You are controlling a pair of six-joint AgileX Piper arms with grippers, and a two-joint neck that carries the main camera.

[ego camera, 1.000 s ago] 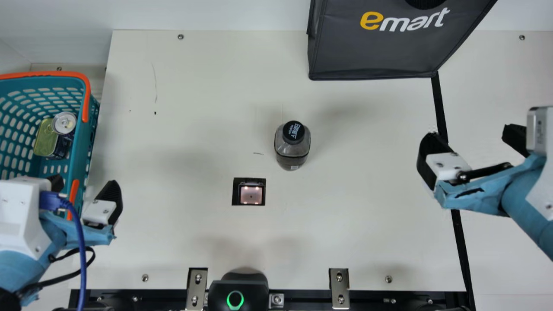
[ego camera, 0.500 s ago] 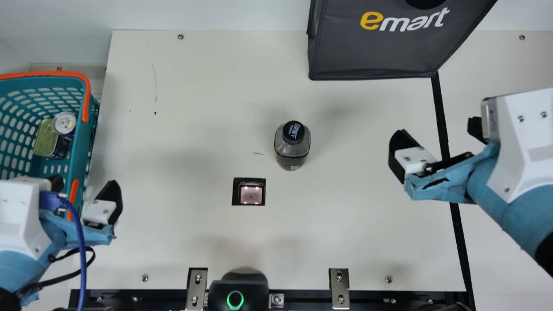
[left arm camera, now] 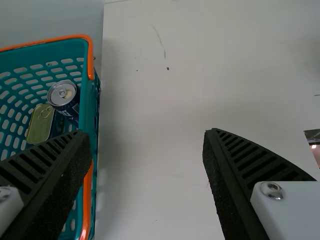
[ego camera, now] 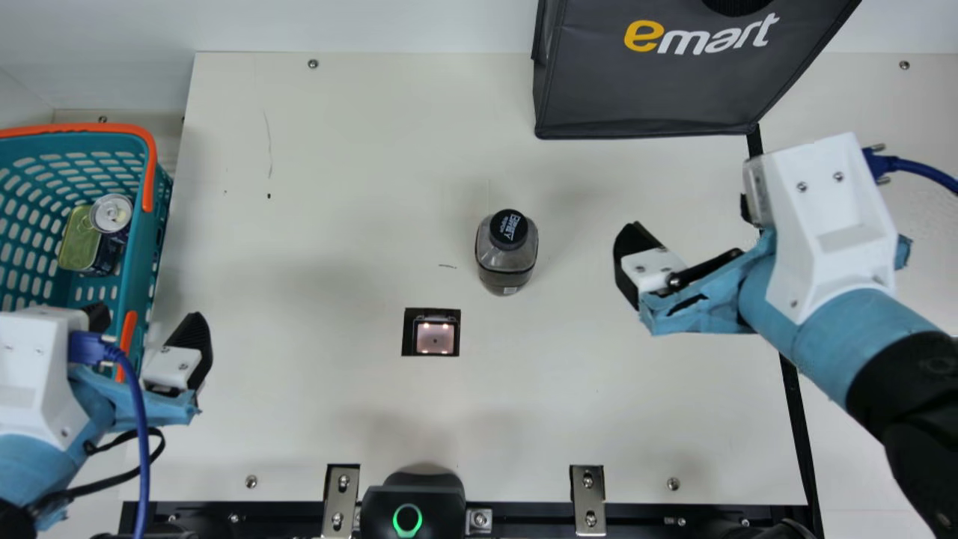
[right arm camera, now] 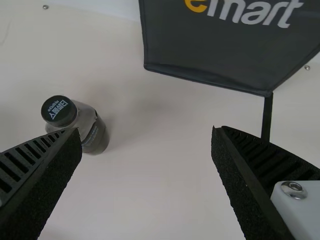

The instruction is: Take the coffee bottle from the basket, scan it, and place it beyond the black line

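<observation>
The coffee bottle [ego camera: 507,258] stands upright mid-table, its black cap up, behind and right of the scanner window [ego camera: 435,337]. My right gripper [ego camera: 688,221] is open to the bottle's right, nothing between its fingers. In the right wrist view the bottle [right arm camera: 92,127] appears beyond one finger of the open right gripper [right arm camera: 146,132], outside the gap. My left gripper [ego camera: 147,318] stands open at the near right side of the basket [ego camera: 142,247]; in the left wrist view the left gripper [left arm camera: 145,135] has bare table between its fingers. The black line [ego camera: 793,419] runs along the table's right.
A drink can [ego camera: 111,213] and a green-topped tin [ego camera: 78,243] lie inside the basket. A dark bag [ego camera: 651,90] stands at the back right, at the far end of the black line. A black device with a green ring [ego camera: 408,516] sits at the front edge.
My right gripper has moved left toward the bottle, its fingers crossing from around the black line to the near side of it, still open. The left arm and the bottle have kept still.
</observation>
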